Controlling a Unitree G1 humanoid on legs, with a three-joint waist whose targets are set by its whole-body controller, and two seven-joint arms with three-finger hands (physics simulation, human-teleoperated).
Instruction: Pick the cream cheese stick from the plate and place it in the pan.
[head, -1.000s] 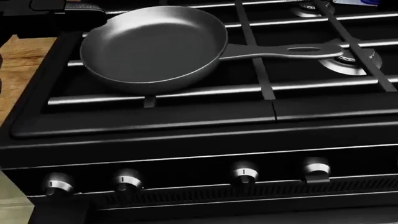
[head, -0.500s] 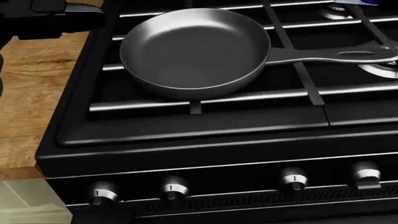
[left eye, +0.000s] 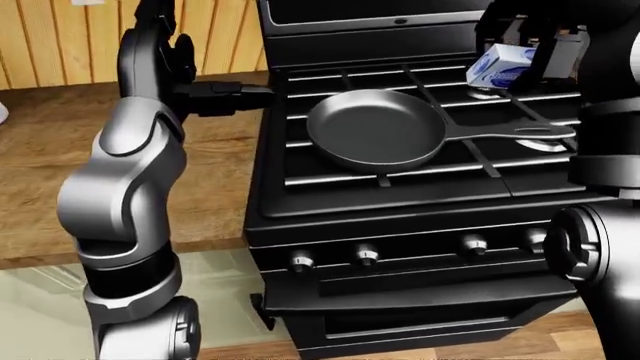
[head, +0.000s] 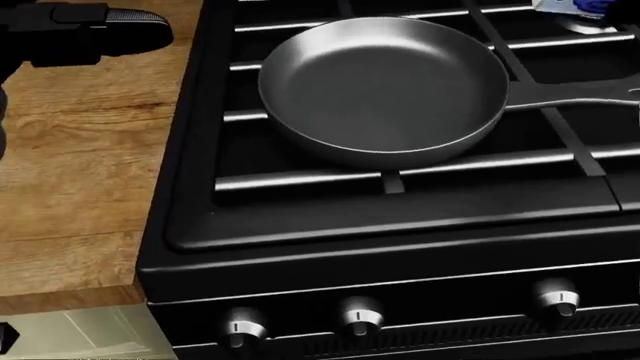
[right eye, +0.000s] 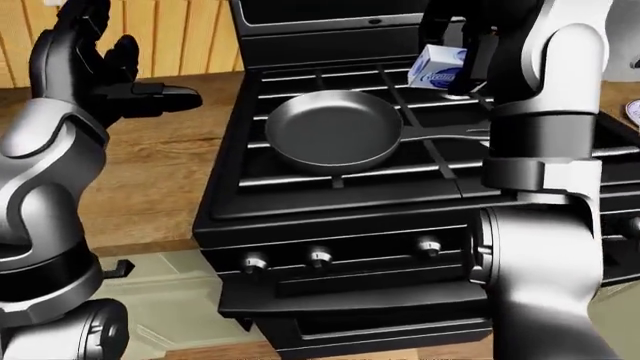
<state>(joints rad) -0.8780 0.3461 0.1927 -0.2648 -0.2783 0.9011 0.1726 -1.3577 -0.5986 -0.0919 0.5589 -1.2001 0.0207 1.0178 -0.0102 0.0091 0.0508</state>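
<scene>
- Pan sits empty on the stove grate.
- Left hand, fingers spread open, hovers over the bench left of the stove.
- Right hand near a blue-white carton; fingers' state unclear.

A home kitchen. A black gas stove with metal grates and a row of silver knobs along its face stands beside a wooden countertop. A grey frying pan sits on the grates. A blue and white carton is held above the burners, and wood panelling lines the wall.
</scene>
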